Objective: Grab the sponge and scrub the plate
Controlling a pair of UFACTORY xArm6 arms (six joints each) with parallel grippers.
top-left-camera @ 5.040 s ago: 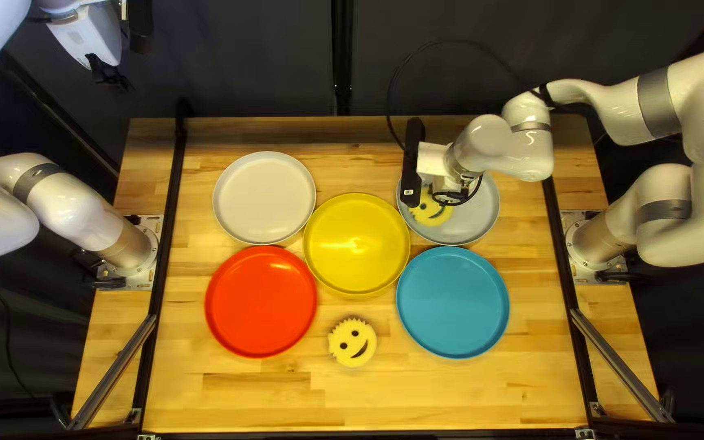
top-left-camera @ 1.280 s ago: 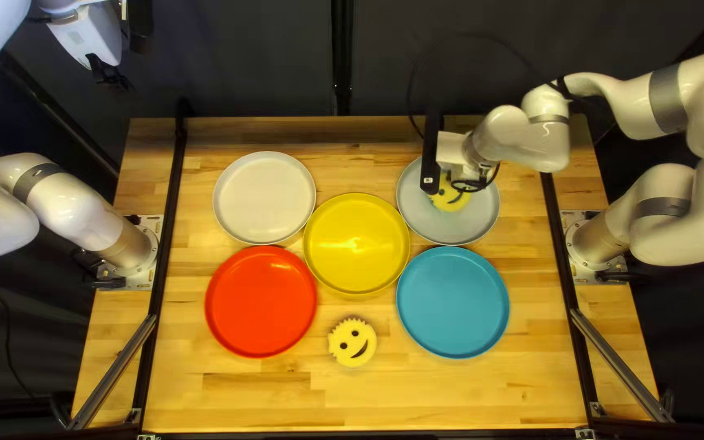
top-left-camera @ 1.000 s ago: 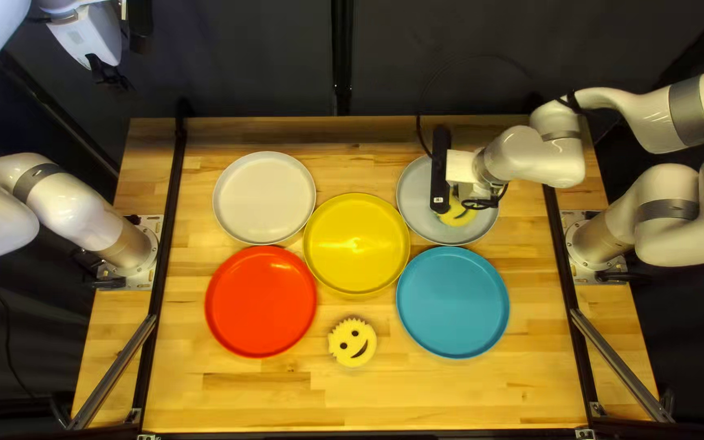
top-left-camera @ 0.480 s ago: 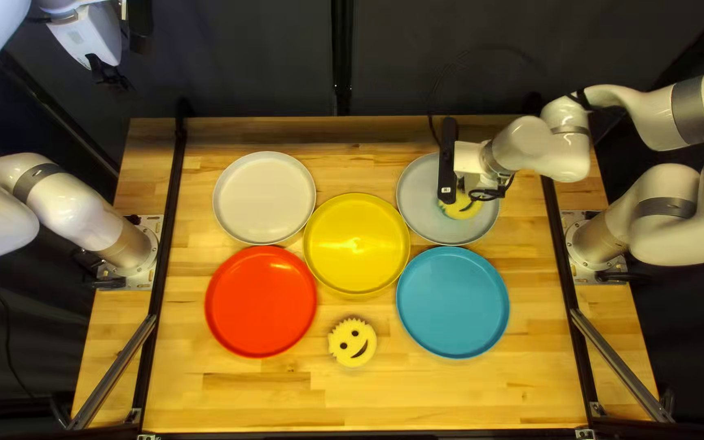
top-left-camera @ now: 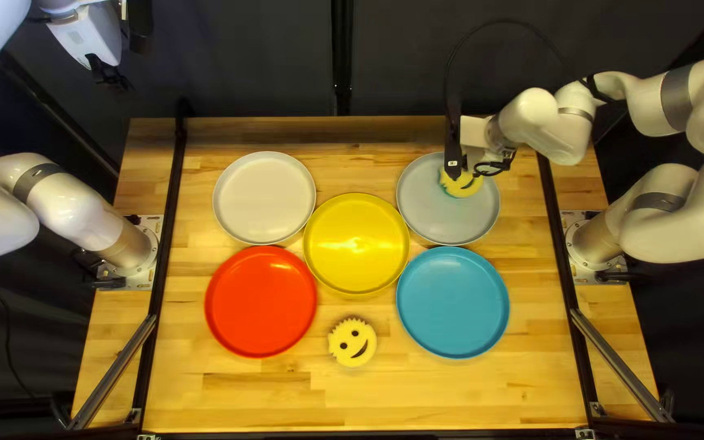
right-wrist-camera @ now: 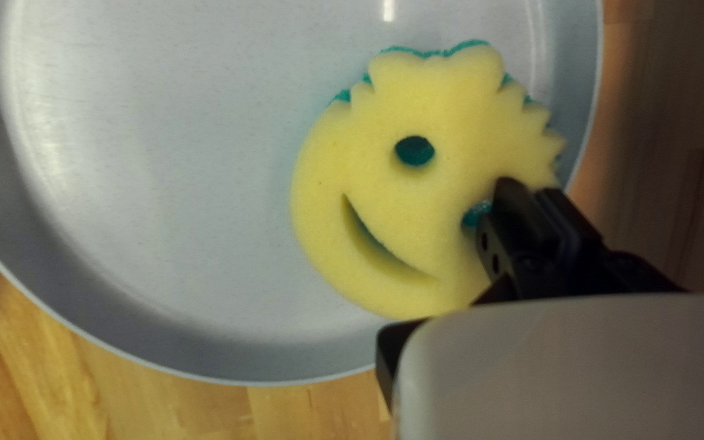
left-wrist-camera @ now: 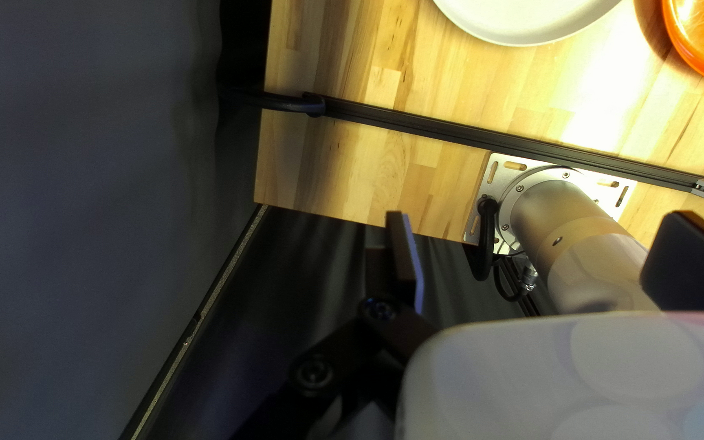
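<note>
**Arm check: one up high, one down low**

So my left arm [top-left-camera: 67,195]'s raised, gripper [top-left-camera: 109,75] hanging around ten o'clock in the top left view, fingers wide apart. Right arm [top-left-camera: 523,122] reaches in from three; its gripper [top-left-camera: 495,163] points down near two, fingers together.

From the right jaws in the top left view, the blue plate [top-left-camera: 452,302] lies straight toward the near edge of the wooden surface [top-left-camera: 450,399]. The yellow plate [top-left-camera: 357,244] is left of the jaws and nearer that edge; the red plate [top-left-camera: 261,301] sits farther left and nearer still. Well left of the jaws is the white plate [top-left-camera: 264,198]. A spare smiley sponge [top-left-camera: 352,342] lies face up, well nearer than the jaws, between red and blue. Beyond them hangs a dark curtain [top-left-camera: 254,65]. Black rails flank the jaws, left [top-left-camera: 169,220] and right [top-left-camera: 561,244].
</note>
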